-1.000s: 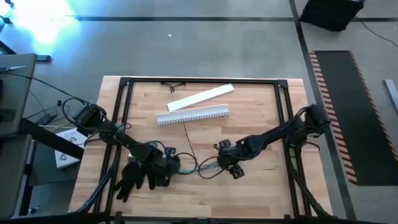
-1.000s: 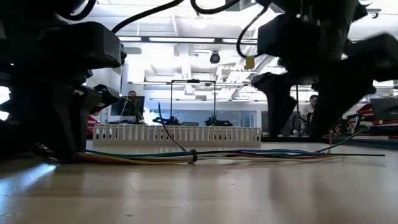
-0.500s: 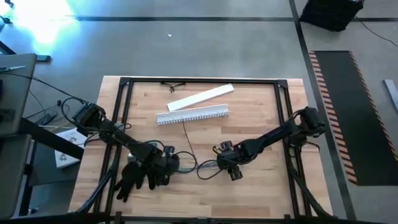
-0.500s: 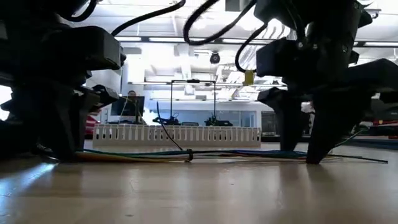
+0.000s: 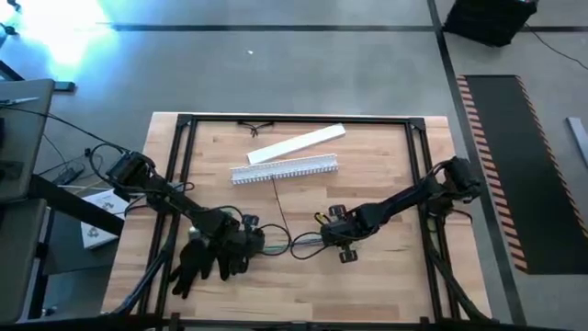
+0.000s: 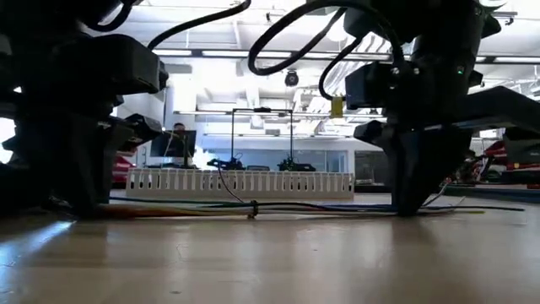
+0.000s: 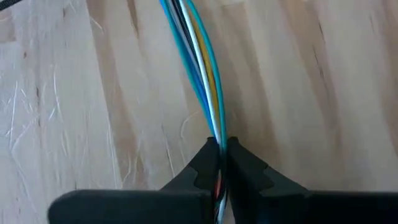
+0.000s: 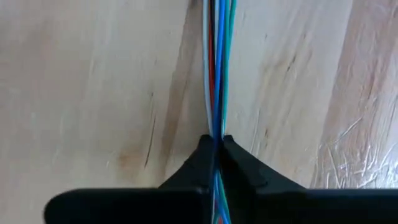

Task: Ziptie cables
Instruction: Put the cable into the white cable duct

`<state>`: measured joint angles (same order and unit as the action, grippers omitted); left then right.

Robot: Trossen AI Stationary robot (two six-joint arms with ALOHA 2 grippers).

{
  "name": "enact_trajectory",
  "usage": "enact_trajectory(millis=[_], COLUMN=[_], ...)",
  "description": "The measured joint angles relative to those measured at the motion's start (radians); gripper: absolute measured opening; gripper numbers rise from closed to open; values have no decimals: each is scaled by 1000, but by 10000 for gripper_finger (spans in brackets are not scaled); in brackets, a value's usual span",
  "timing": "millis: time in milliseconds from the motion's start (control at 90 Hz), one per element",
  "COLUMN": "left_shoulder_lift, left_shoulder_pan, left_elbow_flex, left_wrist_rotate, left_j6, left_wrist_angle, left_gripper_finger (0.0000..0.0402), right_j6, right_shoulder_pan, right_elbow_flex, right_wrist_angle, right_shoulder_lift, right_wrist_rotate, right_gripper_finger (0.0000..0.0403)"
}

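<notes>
The cables (image 5: 294,246), a thin bundle of blue, white, yellow, teal and red wires, lie on the wooden table (image 5: 367,285) between my two grippers. A black ziptie (image 6: 253,209) circles the bundle near its middle, and its tail (image 5: 276,198) runs toward the far edge. My left gripper (image 5: 260,241) is shut on the bundle's left part. My right gripper (image 5: 323,241) is shut on its right part. My left gripper pinches the bundle's left part (image 7: 217,127) between its two fingers (image 7: 202,163), coming from above, and the wires run out past the fingertips. The bundle lies at table height (image 6: 152,209). My right gripper pinches the bundle's right part (image 8: 215,121) between its two fingers (image 8: 200,155), coming from above. The wires lie low along the table (image 6: 337,208).
A white slotted channel (image 5: 285,170) and a flat white strip (image 5: 296,143) lie toward the far edge. A black metal frame (image 5: 299,119) borders the table. Bare wood lies along the near edge. People show in the room behind (image 6: 179,139).
My right gripper has come down onto the cables, shifted slightly toward the table's left, and shut on the bundle. The ziptie on the bundle has shifted a little to the left.
</notes>
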<state>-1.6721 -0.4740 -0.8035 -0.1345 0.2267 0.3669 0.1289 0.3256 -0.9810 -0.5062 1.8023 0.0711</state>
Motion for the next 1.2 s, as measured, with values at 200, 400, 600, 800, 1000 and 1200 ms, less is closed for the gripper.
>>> enact_trajectory(millis=[200,400,600,800,1000,1200], left_shoulder_lift=[35,97,180,232,235,236], left_shoulder_pan=[19,53,139,246,272,267], left_elbow_flex=[-76,-143,-178,-179,-180,-180], left_wrist_rotate=[-87,-160,-223,-225,-181,-152], left_j6=[-4,-16,-52,-129,-177,-175], left_wrist_angle=[142,282,386,402,410,403], left_gripper_finger=[0,0,0,0,0,0], right_j6=[21,-8,-92,-149,-220,-246], right_shoulder_pan=[-28,-60,-137,-259,-305,-315], right_elbow_flex=[4,4,4,4,4,4], right_wrist_angle=[-75,-161,-209,-185,-115,-59], right_shoulder_lift=[-67,-146,-253,-314,-317,-272], right_wrist_rotate=[43,127,260,282,133,-26], right_gripper_finger=[0,0,0,1,49,166])
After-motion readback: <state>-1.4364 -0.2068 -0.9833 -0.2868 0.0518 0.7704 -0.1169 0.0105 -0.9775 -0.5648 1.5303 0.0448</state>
